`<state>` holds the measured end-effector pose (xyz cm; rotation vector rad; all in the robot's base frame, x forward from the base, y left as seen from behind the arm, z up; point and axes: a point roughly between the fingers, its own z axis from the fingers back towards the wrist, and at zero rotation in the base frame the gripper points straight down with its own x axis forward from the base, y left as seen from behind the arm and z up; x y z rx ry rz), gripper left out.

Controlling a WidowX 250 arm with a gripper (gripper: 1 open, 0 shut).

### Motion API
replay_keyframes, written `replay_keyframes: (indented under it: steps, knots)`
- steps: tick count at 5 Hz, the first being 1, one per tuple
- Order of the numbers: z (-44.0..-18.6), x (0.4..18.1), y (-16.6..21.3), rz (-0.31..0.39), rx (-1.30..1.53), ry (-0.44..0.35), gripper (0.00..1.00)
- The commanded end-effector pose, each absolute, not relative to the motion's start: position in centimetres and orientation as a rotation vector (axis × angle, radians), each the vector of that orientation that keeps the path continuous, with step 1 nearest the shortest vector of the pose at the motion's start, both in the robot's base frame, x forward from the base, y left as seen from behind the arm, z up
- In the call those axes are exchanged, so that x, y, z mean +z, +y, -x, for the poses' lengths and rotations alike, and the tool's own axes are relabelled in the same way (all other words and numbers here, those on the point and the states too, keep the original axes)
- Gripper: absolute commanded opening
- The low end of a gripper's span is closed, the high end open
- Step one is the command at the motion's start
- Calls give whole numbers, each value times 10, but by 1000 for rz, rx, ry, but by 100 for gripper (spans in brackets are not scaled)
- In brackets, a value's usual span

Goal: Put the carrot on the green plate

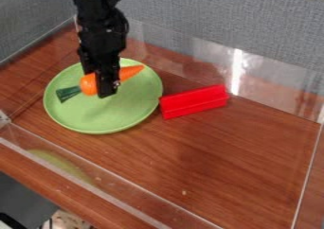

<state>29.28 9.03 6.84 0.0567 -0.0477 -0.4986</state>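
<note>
Carrot, one, orange, tapered, with dark green stem end (68,93): located over the upper part of the green plate (106,116), stem end pointing to the left of the view, orange tip to the right and slightly higher. Gripper (102,84), one, black, reaching down from the top edge of the view: pincer clasped about the middle of the carrot, a finger visible in front of the orange body, orange showing on either side. Plate, one, round, lime green, shallow rim: lying flat on the wooden table (234,162), its broad lower part in plain sight. Block, one, red, rectangular (194,101): lying beside the right rim of the plate, not part of the work. Condition of the task: well advanced, by judgement. Done: carrot grasped and brought within the outline of the plate, very low over it or already upon it; which of the two, the single view does not settle. Outstanding: any last bit of lowering, release of the carrot, withdrawal of the gripper. Note on handling: smooth, rounded body, likely to roll a little when let go; a gentle opening and a straight lift would suit, the stem end lying near the left rim.
</note>
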Motion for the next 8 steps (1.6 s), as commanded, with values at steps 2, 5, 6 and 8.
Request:
replay_keyframes:
  steps: [2, 5, 6, 8]
  knots:
    - [-305, 94, 69, -71, -614, -110, 0]
    - [-305, 110, 75, -73, -567, -108, 0]
    - [-307, 104, 82, -63, -554, -104, 0]
    - [-315, 92, 89, -50, -486, -91, 0]
